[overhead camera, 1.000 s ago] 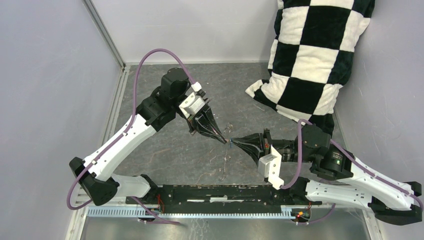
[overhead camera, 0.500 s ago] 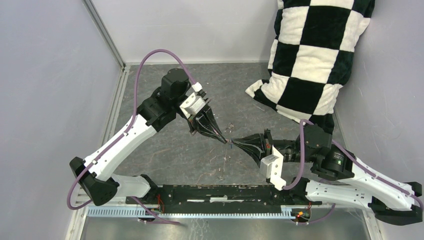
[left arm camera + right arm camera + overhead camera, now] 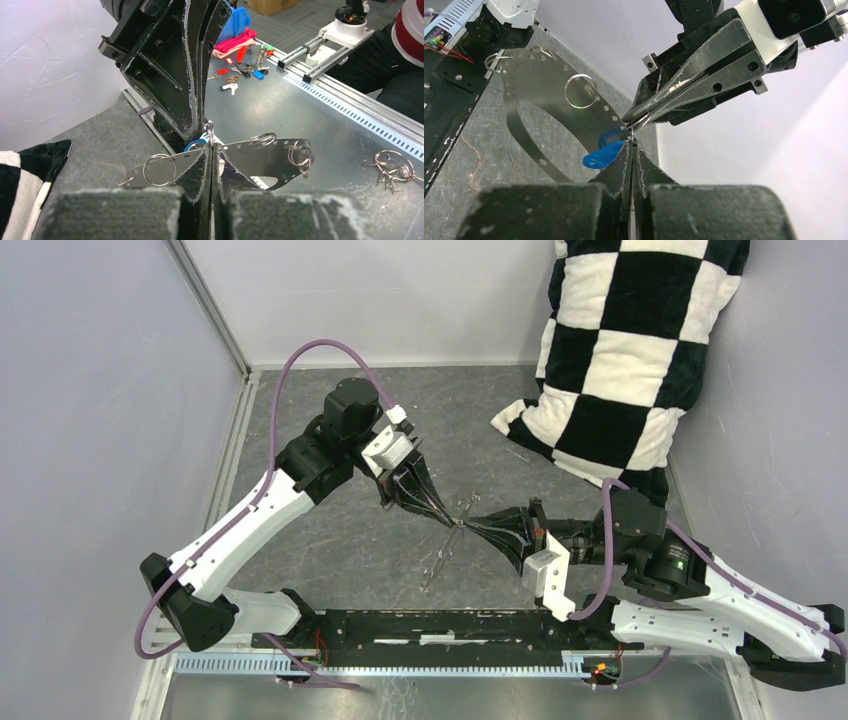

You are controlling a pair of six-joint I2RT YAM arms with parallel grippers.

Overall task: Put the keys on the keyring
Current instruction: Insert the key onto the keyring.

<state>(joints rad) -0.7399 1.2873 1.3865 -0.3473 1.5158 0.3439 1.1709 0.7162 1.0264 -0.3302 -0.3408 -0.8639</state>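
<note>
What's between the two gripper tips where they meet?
The blue key and a small wire loop, with the keyring just behind; clearest in the right wrist view.

The top camera looked down on the keyring [image 3: 444,550] from behind. Both wrist cameras faced it closely, from opposite sides.

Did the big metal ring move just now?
Yes. The keyring has swung: its near end went left along the black base rail, its far end toward the checked pillow.
</note>
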